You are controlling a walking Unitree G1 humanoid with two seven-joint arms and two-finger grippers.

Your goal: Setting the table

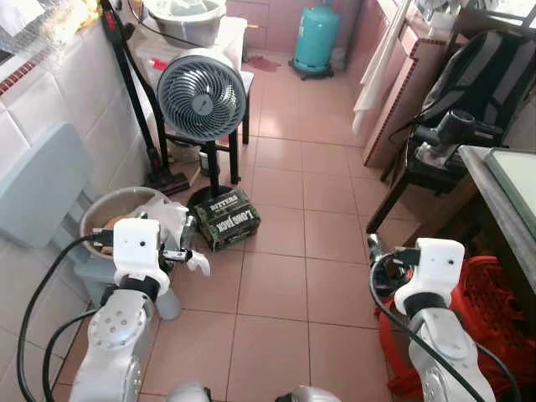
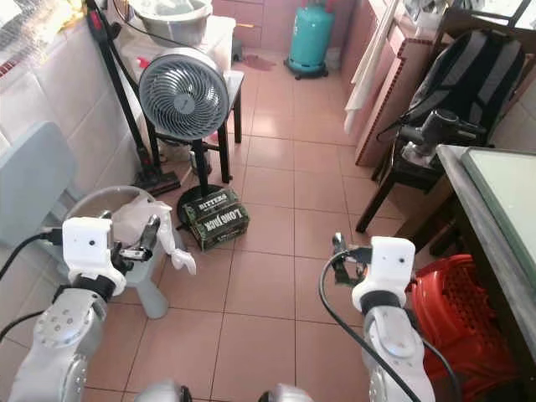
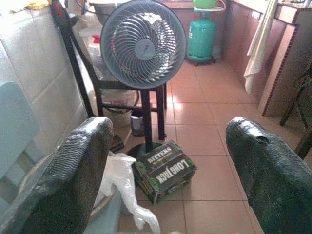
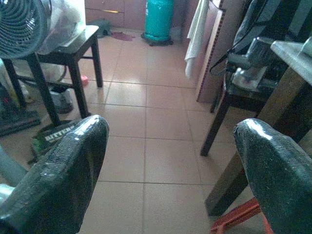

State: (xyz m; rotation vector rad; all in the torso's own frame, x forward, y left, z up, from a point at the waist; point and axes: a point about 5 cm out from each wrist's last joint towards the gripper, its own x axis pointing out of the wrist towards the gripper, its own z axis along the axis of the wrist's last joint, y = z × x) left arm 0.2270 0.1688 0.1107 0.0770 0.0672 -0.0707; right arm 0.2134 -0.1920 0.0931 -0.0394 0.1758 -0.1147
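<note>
The table stands at the far right, showing a grey rim and a pale glass top; nothing for setting it is in sight. My left gripper is held low on the left, over a round bin with a white bag. In the left wrist view its fingers stand wide apart and open, holding nothing. My right gripper hangs low on the right, beside a red basket and short of the table. It is open too, with only floor between its fingers.
A standing fan and a green Long Jack box lie ahead on the left. A teal gas cylinder stands at the back. A dark stool with a backpack sits before the table. Pink tiled floor runs down the middle.
</note>
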